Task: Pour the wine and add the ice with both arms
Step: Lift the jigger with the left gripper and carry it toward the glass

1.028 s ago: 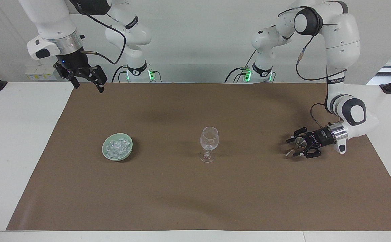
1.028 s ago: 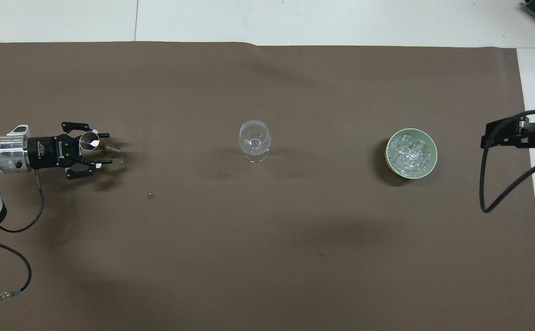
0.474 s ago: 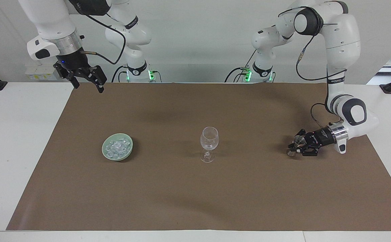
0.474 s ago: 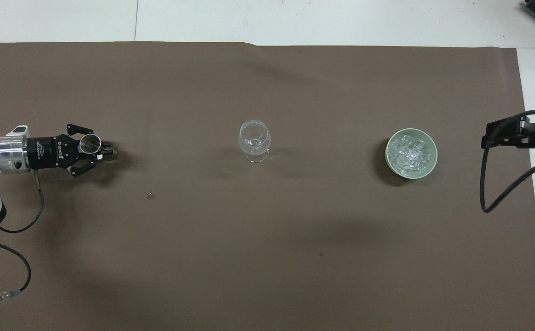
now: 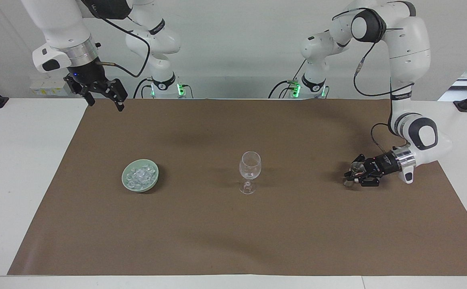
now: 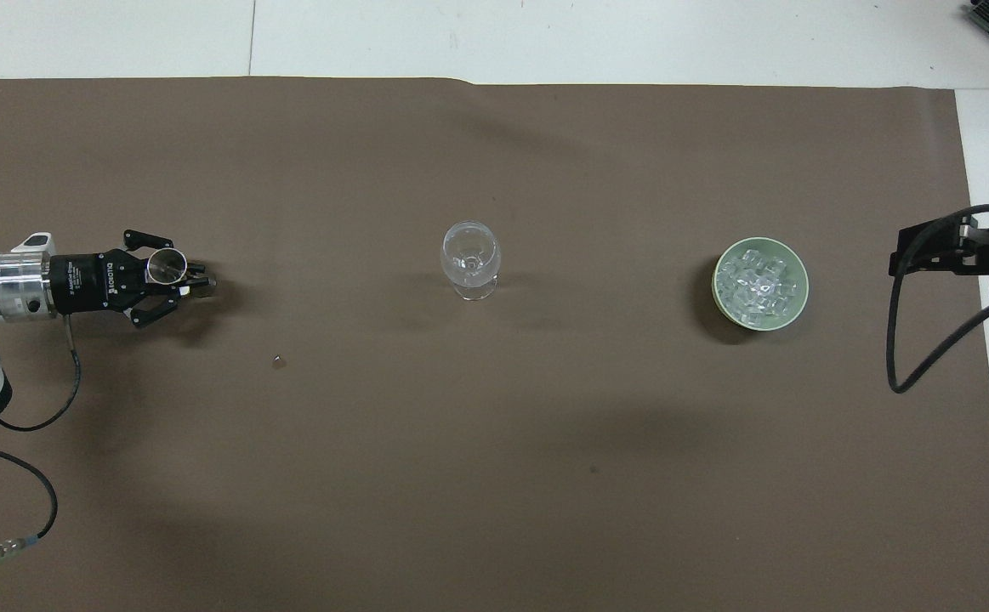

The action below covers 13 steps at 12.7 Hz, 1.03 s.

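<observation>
A clear stemmed wine glass (image 5: 249, 166) (image 6: 470, 259) stands upright mid-mat. The ice (image 5: 139, 175) (image 6: 758, 282) is piled in a pale green bowl (image 5: 153, 179) (image 6: 801, 293) toward the right arm's end. My left gripper (image 5: 349, 176) (image 6: 196, 285) lies level just above the mat at the left arm's end, shut on a small clear glass (image 5: 356, 166) (image 6: 165, 266). I cannot make out the wine. High over the mat's right side, my right gripper (image 5: 105, 100) (image 6: 957, 251) hangs open with nothing in it.
A brown mat (image 5: 233, 241) (image 6: 494, 476) covers most of the white table (image 5: 12, 160). A tiny speck (image 6: 278, 361) lies on the mat between the left gripper and the wine glass.
My left gripper's fingers have closed on the small glass, which they stood wide around a second ago. The right arm has barely moved.
</observation>
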Each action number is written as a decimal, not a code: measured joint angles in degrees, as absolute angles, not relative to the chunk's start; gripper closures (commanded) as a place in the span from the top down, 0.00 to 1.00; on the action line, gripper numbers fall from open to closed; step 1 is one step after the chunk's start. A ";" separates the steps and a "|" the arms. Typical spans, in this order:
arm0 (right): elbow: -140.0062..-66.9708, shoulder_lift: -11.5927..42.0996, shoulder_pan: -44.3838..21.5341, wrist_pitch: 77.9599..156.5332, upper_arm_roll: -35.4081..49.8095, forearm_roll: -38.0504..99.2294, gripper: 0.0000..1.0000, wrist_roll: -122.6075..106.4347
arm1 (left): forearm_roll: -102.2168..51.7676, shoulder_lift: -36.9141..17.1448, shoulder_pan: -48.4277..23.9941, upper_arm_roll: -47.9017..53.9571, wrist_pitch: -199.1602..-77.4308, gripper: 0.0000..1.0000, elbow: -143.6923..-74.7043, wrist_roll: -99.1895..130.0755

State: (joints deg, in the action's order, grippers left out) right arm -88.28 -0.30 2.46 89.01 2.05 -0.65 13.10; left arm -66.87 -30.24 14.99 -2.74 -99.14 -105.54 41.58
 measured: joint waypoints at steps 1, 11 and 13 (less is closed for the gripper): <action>-88.30 -0.32 2.46 89.01 2.05 -0.65 1.00 13.10 | -66.87 -30.23 15.42 -2.74 -98.94 0.00 -105.54 42.62; -88.48 -0.35 2.46 89.01 2.05 -0.65 1.00 13.10 | -67.10 -27.98 16.53 -1.47 -97.60 0.00 -104.23 47.63; -88.50 -0.35 2.46 89.01 2.05 -0.65 1.00 13.10 | -67.13 -25.96 16.53 -0.37 -97.60 0.00 -103.90 50.04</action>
